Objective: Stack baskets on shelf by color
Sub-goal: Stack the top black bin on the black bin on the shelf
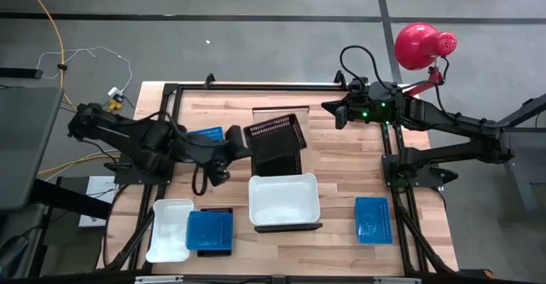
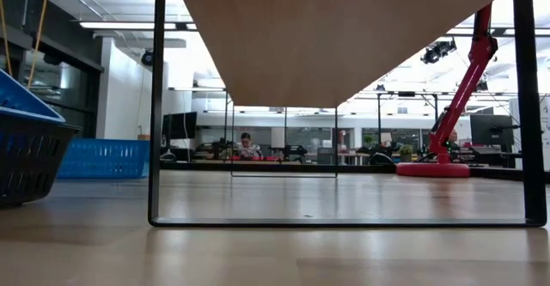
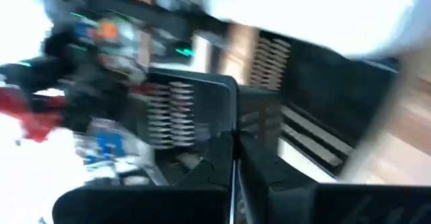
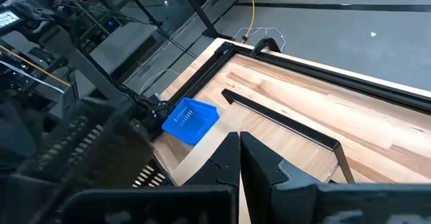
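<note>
At the near edge of the plank-patterned wooden tabletop (image 1: 341, 160), in the high view, a smooth white basket (image 1: 170, 229) lies beside a bright blue perforated basket (image 1: 210, 230) that sits on a black mesh one, only the dark rim showing. To their right a larger white basket (image 1: 284, 199), rounded at the corners and glossy, rests on the shelf, and farther right a small blue perforated basket (image 1: 373, 219) sits alone. Toward the middle, the left gripper (image 1: 241, 142) is clamped on the rim of a tilted black mesh basket (image 1: 275, 131), which hangs over a dark basket below; the left wrist view shows its slotted black wall (image 3: 172, 109) pinched between the fingers. Just behind the left arm, another blue basket (image 1: 207, 134) lies flat. At the far side the right gripper (image 1: 329, 107) hovers with its fingers pressed together, empty. The shelf (image 2: 344, 37), a pale smooth board on a dark frame, fills the upper part of the low view. No readable writing shows.
</note>
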Available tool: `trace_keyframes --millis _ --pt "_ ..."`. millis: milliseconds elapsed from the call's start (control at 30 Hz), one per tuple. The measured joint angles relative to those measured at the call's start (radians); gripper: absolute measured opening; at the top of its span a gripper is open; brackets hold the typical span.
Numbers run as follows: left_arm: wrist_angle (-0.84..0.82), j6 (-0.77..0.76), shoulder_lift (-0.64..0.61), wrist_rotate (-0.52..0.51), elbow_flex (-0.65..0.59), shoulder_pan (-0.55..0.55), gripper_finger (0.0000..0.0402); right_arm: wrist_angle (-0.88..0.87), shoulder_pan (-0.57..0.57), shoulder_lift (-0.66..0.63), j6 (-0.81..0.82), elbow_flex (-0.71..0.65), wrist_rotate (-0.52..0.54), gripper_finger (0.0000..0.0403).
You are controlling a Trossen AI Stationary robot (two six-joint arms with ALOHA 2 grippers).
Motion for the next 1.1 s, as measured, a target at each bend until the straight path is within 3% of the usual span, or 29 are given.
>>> trace_keyframes --millis 167,300,633,1100 --pt "0.222 0.107 -0.061 0.084 -0.151 0.016 0.0000 0.003 0.000 0.000 0.000 0.000 0.003 0.0000" --pt "0.266 0.148 -0.070 0.107 -0.216 0.032 0.0000 0.014 0.000 0.000 0.025 0.000 0.003 0.0000" --pt "0.269 0.154 -0.074 0.197 -0.256 0.122 0.0000 0.026 0.000 0.000 0.035 0.000 0.019 0.0000" --pt "0.175 0.086 -0.074 0.249 -0.256 0.117 0.0000 0.018 0.000 0.000 0.033 0.000 0.031 0.0000"
